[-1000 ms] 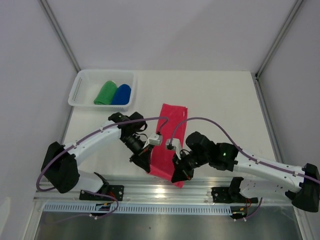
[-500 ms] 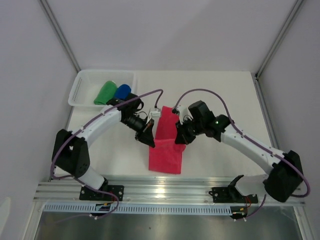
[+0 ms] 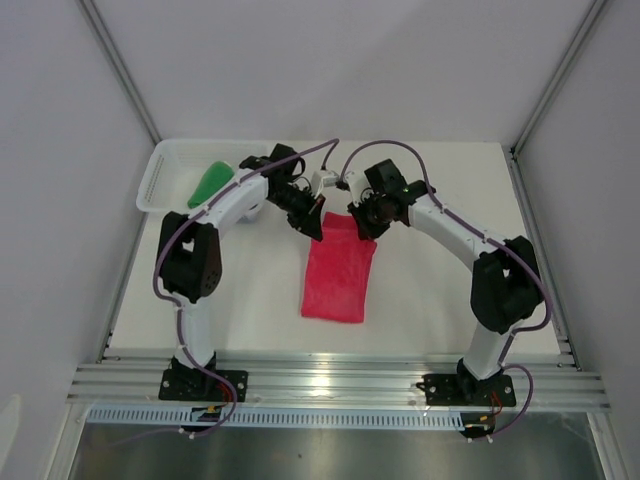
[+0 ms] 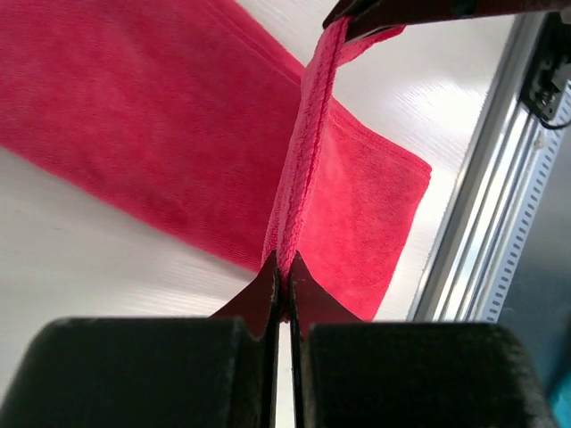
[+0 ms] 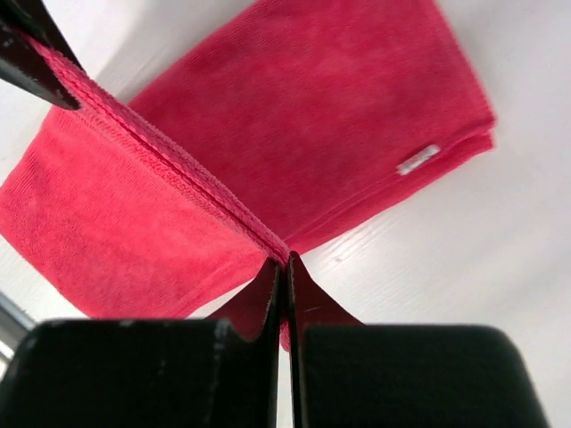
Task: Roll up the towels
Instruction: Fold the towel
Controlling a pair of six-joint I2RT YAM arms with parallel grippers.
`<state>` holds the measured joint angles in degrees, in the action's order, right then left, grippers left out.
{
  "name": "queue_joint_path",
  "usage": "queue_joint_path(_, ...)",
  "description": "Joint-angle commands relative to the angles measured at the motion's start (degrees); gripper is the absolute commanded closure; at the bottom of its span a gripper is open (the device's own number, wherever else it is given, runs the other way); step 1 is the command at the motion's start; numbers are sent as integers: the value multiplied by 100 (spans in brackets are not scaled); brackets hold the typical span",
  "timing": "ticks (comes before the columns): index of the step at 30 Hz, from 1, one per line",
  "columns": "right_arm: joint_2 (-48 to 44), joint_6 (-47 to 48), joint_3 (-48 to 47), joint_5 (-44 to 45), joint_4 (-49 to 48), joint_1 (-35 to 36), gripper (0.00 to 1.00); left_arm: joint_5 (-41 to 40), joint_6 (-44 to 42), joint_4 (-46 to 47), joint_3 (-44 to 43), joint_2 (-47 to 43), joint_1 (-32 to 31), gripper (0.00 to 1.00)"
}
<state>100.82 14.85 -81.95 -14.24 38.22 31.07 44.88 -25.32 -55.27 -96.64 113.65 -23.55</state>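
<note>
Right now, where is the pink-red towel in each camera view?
Top external: pink-red towel mid-frame, its far end held up.
Left wrist: it fills the upper left; its hem is pinched in the left gripper.
Right wrist: it fills the middle; the hem is pinched in the right gripper.
Shared landmark: the taut hem stretched between the two grippers.

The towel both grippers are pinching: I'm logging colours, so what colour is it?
Pink-red; the towel shows best in the right wrist view.
</note>
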Motion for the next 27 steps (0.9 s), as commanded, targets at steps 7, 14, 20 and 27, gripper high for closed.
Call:
queue_joint_path(7,773,545,-1270,1011,678,-242,100,-445,353,-116,-978,509,263,99)
queue_joint_path(14,1344,677,-1771,1230,810,-294,100,-516,502,-107,-1374,1028,272,96)
queue_joint_path(20,1581,589,-2000,1283,819,-303,100,-735,792,-125,-1717,1361,272,89)
queue_joint_path(27,1775,536,-1851,1389,513,-303,95,-1086,1038,-63,-1893,1581,272,82)
